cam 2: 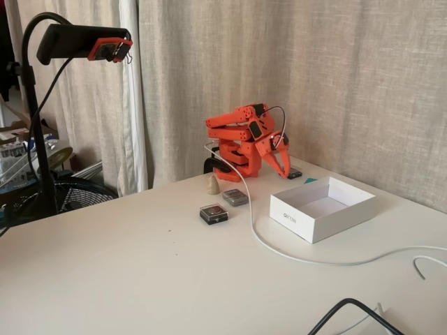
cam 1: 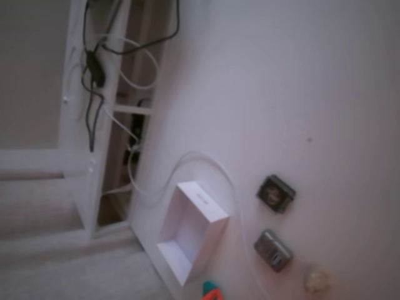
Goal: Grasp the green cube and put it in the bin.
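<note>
The green cube (cam 2: 310, 181) lies on the table just behind the far wall of the bin (cam 2: 323, 222), a shallow white box. In a fixed view the green cube (cam 1: 210, 287) shows at the bottom edge, beside the corner of the bin (cam 1: 212, 212). The orange arm (cam 2: 241, 136) is folded up at the back of the table. Its gripper (cam 2: 285, 169) points down, left of the cube and apart from it, with fingers together and nothing held. An orange tip of the gripper (cam 1: 217, 296) peeks in at the bottom edge, beside the cube.
Two small dark metallic boxes (cam 2: 214, 213) (cam 2: 235, 197) and a pale cream lump (cam 2: 213, 185) lie left of the bin. A white cable (cam 2: 279, 252) runs across the table past the bin's front. A camera on a black stand (cam 2: 84, 42) rises at the left.
</note>
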Tool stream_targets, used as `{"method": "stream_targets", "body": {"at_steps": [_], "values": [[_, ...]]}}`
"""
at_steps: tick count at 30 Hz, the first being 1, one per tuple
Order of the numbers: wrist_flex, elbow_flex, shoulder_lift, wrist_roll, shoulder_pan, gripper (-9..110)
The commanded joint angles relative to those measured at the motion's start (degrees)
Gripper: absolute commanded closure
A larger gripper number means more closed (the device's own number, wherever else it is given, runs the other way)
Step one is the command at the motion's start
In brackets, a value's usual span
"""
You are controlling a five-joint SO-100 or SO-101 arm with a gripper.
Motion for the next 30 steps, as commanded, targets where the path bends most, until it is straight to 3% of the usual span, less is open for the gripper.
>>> {"method": "stream_targets", "body": {"at_steps": [1,30], "values": [[0.18,-1.05,0.35,-0.35,-0.26,110],[0.18,-1.05,0.44,-1.76,-1.67,110]]}}
